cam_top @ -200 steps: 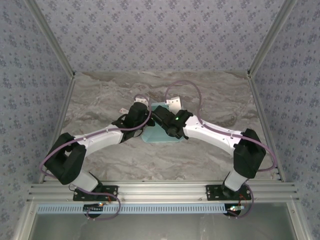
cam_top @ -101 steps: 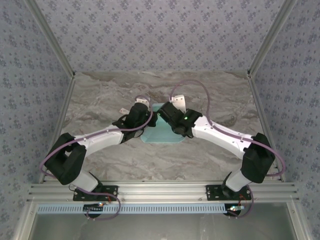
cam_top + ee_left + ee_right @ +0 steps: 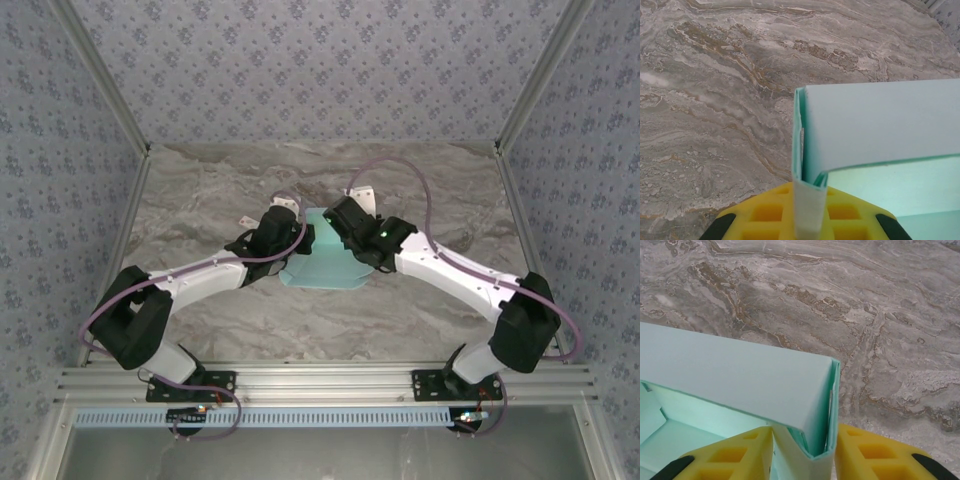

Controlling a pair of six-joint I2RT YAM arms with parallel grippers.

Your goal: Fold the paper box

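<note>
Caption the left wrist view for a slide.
Yellow fingers pinch the light blue paper box's folded corner over the marble table.

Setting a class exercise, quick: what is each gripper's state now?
Left gripper: shut on the paper box.
Right gripper: straddles the box's corner; grip cannot be told.

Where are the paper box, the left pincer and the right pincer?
paper box (image 3: 320,268), top view, on its flat blue panel.
left pincer (image 3: 807,210), left wrist view, between its yellow fingertips, on the pinched fold.
right pincer (image 3: 804,452), right wrist view, between its yellow fingertips, at the box corner.
</note>
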